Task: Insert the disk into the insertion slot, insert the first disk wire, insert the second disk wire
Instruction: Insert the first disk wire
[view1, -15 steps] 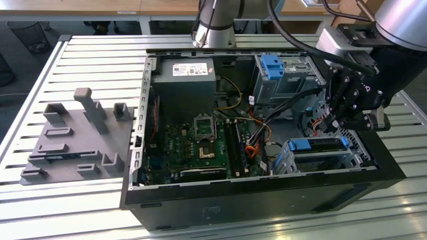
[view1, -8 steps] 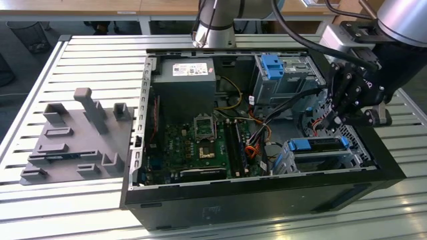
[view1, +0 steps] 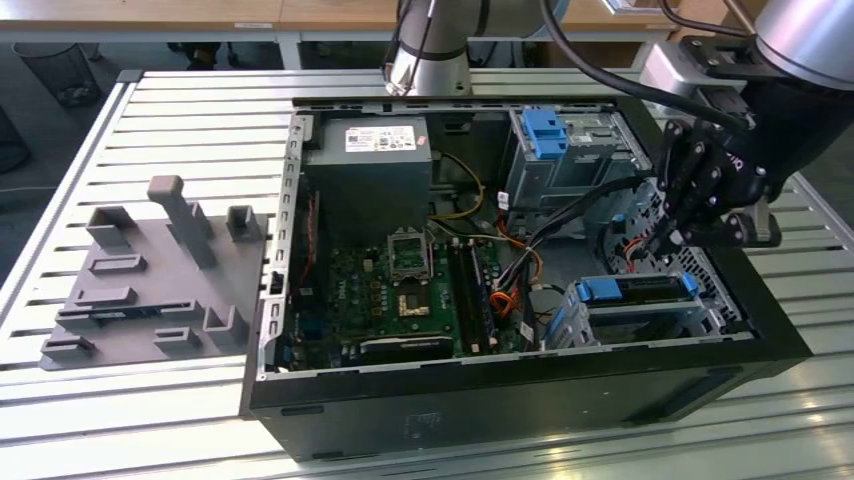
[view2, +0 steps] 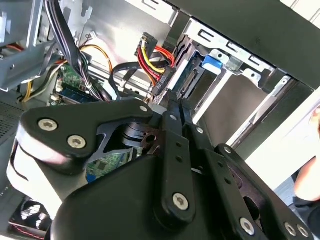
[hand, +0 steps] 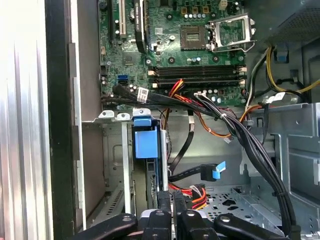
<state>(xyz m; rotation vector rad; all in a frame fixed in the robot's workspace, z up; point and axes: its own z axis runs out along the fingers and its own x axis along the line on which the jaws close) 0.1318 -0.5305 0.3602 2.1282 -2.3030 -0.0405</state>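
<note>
The gripper is hanging inside the open computer case, low in the corner where the drive cage is sitting. Right beneath it the disk is lying in the insertion slot — its bright blue frame is showing along the top edge and grey perforated metal is wrapping round it. The disk is looking seated.

In the second wrist view the fingers are running side by side, drawn together with barely a sliver between them. Their tips are sitting right at the black plug on the end of the red-and-yellow wire bundle. That plug is lying just ahead of the tips, close to the disk's back edge. Whether the tips are actually pinching it, I cannot tell.

In the first wrist view a black cable with a blue plug is hanging loose just beside the gripper, its plug free in open space and apart from the disk.

Further out from the gripper, the green motherboard is lying across the middle of the case. The taller grey bay with a blue tab is standing beyond the gripper, near the arm's base. Well away from the gripper, outside the case on the slatted table, a grey fixture block is sitting.
</note>
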